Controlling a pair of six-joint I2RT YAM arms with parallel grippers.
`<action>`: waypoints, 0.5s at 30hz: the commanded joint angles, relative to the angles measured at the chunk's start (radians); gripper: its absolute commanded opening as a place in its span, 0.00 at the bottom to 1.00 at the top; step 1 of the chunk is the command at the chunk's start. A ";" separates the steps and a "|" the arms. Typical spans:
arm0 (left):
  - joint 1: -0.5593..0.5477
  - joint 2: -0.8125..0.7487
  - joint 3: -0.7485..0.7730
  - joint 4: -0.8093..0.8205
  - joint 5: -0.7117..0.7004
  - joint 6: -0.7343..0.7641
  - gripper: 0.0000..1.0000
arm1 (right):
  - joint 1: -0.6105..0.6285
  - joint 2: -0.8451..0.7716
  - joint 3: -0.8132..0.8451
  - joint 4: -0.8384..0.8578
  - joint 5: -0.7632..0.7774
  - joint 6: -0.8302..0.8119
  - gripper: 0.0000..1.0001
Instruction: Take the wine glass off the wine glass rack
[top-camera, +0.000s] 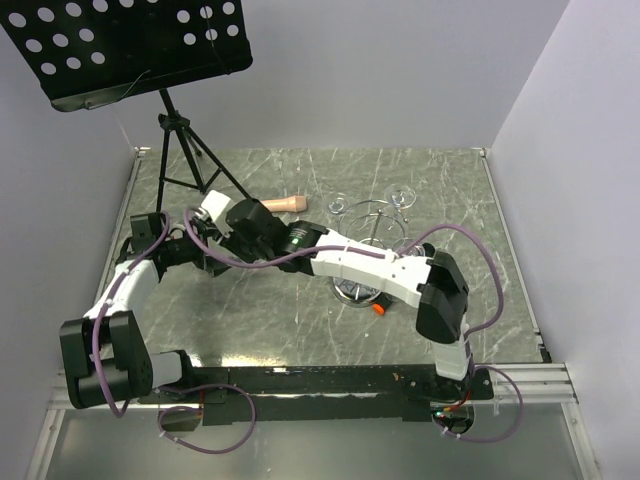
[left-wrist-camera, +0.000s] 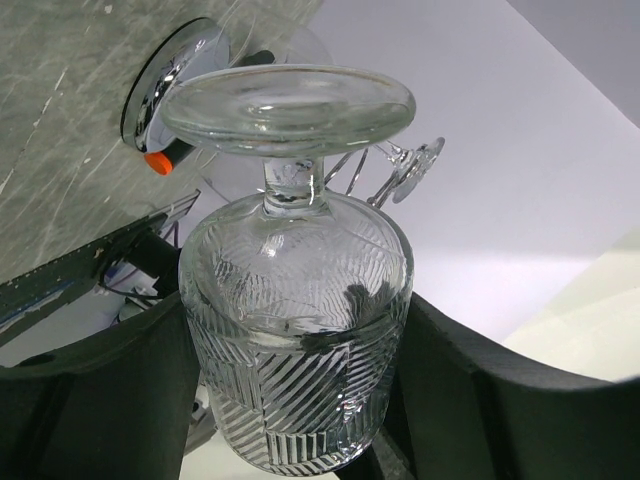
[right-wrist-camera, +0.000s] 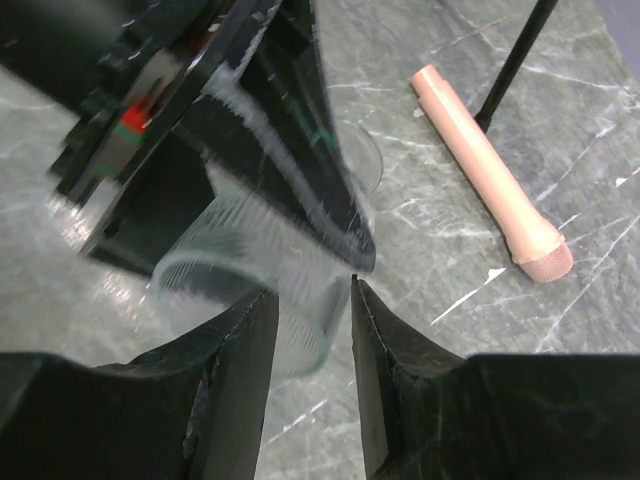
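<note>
My left gripper (left-wrist-camera: 300, 400) is shut on the ribbed bowl of a clear wine glass (left-wrist-camera: 295, 290), whose round foot points toward the camera. It holds the glass left of the chrome wine glass rack (top-camera: 368, 240), clear of its arms. The rack's shiny disc base (left-wrist-camera: 172, 75) and another hanging glass (left-wrist-camera: 415, 165) show behind it. In the top view the left gripper (top-camera: 205, 240) is at centre left. My right gripper (right-wrist-camera: 310, 295) is open and empty, its tips just beside the held glass's rim (right-wrist-camera: 245, 290). It reaches across from the right (top-camera: 232, 228).
A pink microphone (right-wrist-camera: 490, 170) lies on the marble table (top-camera: 250, 320) beyond the grippers, and it shows in the top view (top-camera: 283, 204). A black tripod music stand (top-camera: 130, 45) stands at the back left. Two more glasses (top-camera: 340, 205) hang on the rack. An orange piece (top-camera: 379, 308) lies by its base.
</note>
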 joint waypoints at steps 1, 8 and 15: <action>0.010 -0.050 0.027 0.008 0.030 -0.031 0.01 | -0.013 0.040 0.087 0.041 0.057 0.027 0.42; 0.022 -0.039 0.026 0.016 0.021 -0.024 0.08 | -0.029 0.049 0.087 0.040 -0.016 0.051 0.00; 0.048 -0.042 0.018 -0.024 -0.080 0.076 0.69 | -0.052 0.040 0.096 0.018 -0.060 0.079 0.00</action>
